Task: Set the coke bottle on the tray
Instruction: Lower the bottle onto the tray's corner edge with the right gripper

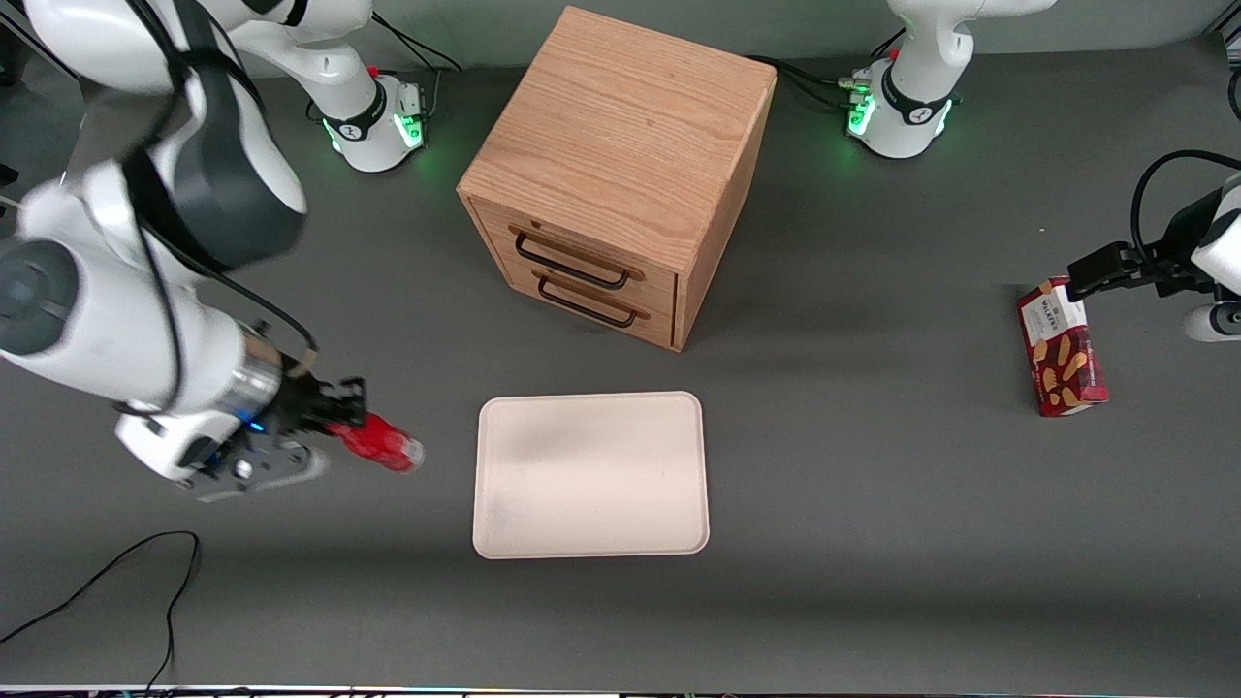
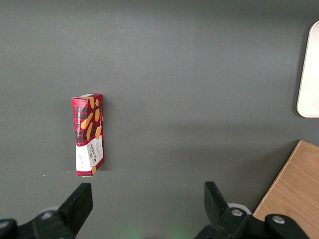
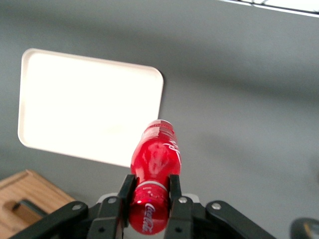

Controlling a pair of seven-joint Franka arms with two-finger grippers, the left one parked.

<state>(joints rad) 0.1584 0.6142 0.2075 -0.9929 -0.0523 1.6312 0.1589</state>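
Note:
My right gripper (image 1: 344,424) is shut on the coke bottle (image 1: 380,444), a slim red bottle with white lettering. It holds the bottle nearly upright, base pointing down, beside the tray's edge at the working arm's end of the table. In the right wrist view the two black fingers (image 3: 126,191) clamp the bottle (image 3: 155,159) near its cap end. The tray (image 1: 590,475) is a large flat cream-white rectangle, nearer to the front camera than the wooden drawer cabinet; nothing lies on it. It also shows in the right wrist view (image 3: 84,112), and its corner shows in the left wrist view (image 2: 310,74).
A wooden cabinet (image 1: 620,165) with two black-handled drawers stands farther from the front camera than the tray. A red biscuit box (image 1: 1061,349) lies toward the parked arm's end of the table, also in the left wrist view (image 2: 89,133). A black cable (image 1: 126,572) lies near the table's front edge.

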